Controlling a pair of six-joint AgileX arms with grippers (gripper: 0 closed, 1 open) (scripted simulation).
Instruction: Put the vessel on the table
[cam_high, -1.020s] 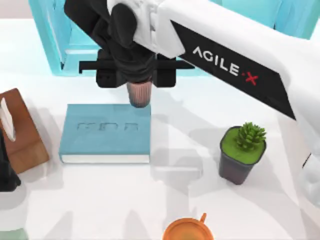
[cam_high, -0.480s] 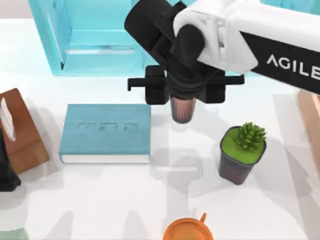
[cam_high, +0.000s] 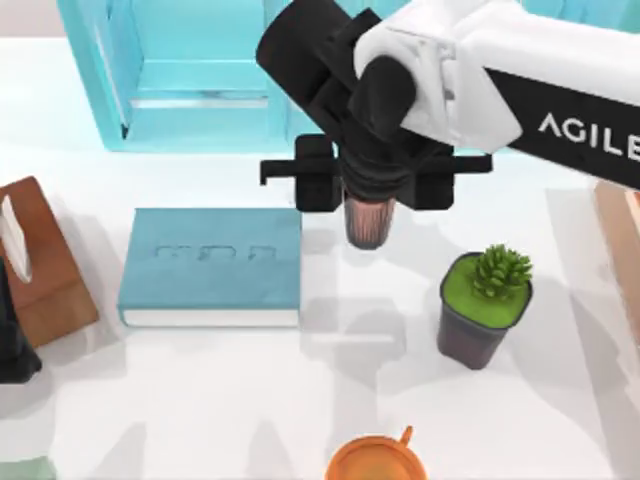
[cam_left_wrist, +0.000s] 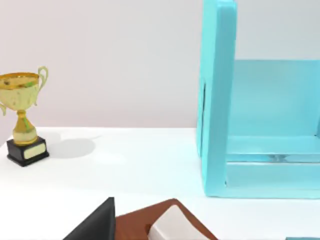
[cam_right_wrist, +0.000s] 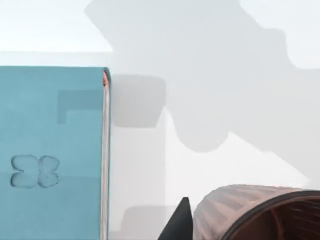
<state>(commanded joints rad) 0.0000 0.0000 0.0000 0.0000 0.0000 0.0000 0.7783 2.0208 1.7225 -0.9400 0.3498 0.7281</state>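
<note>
From above, the right gripper (cam_high: 366, 205) has its jaws clamped on the vessel (cam_high: 367, 220), which hangs upright straight below them over bare bench (cam_high: 200, 390) between the teal book (cam_high: 212, 265) and the potted succulent (cam_high: 484, 308); the arm reads "AGILE". The left wrist view shows a gold trophy (cam_left_wrist: 22, 122) and a teal shelf unit (cam_left_wrist: 260, 125); I cannot tell that arm's jaws. The right wrist view shows the vessel's ribbed wall just clear of the book's edge, white bench beneath.
</note>
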